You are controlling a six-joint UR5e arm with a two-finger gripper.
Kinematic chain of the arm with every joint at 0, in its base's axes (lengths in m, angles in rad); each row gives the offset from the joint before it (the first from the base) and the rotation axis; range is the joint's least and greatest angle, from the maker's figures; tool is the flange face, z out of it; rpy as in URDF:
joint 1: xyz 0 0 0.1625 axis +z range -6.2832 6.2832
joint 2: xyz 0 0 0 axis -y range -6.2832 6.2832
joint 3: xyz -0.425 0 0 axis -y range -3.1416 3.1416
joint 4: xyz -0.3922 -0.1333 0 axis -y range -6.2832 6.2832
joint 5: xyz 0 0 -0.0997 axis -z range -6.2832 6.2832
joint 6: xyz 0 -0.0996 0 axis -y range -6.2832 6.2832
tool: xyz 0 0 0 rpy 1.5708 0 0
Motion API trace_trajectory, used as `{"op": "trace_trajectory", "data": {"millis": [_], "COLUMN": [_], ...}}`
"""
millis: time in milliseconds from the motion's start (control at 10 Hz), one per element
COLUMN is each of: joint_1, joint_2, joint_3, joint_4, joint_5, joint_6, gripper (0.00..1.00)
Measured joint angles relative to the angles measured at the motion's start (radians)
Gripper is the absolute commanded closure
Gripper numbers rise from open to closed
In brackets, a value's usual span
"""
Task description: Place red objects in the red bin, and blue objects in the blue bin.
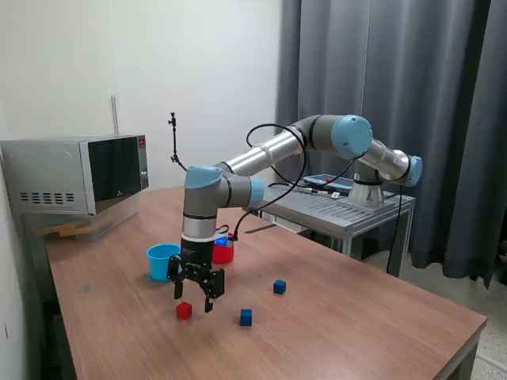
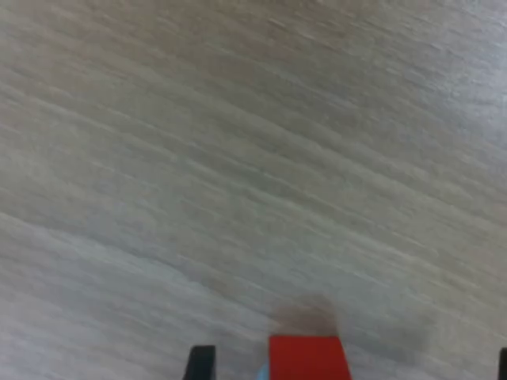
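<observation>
A small red cube (image 1: pixel 184 310) lies on the wooden table, and my gripper (image 1: pixel 193 299) hangs open just above it, fingers spread and pointing down. In the wrist view the red cube (image 2: pixel 307 358) shows at the picture's edge, with one dark fingertip (image 2: pixel 201 364) beside it and nothing held. Two dark blue cubes rest on the table, one (image 1: pixel 245 317) nearer the front and one (image 1: pixel 279 286) further toward the exterior view's right. The light blue cup (image 1: pixel 162 260) stands behind the gripper. The red cup (image 1: pixel 224 253) is partly hidden by my arm.
A microwave (image 1: pixel 75 174) stands at the table's back on the exterior view's left. A grey metal stand (image 1: pixel 341 210) carrying the arm's base is behind the table on the right. The table's front edge (image 1: pixel 333 372) runs well away from the blue cubes.
</observation>
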Motion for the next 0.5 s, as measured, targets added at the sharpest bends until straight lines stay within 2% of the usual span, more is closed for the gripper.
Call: {"op": "trace_trajectory", "data": {"millis": [300, 500], "joint_1": [0.0, 0.001], "joint_2": [0.0, 0.0], "joint_3": [0.001, -0.003], "joint_4": [0.0, -0.002], "joint_5": [0.001, 0.032], "joint_6": [0.013, 0.02], "gripper": [0.0, 0.0]}}
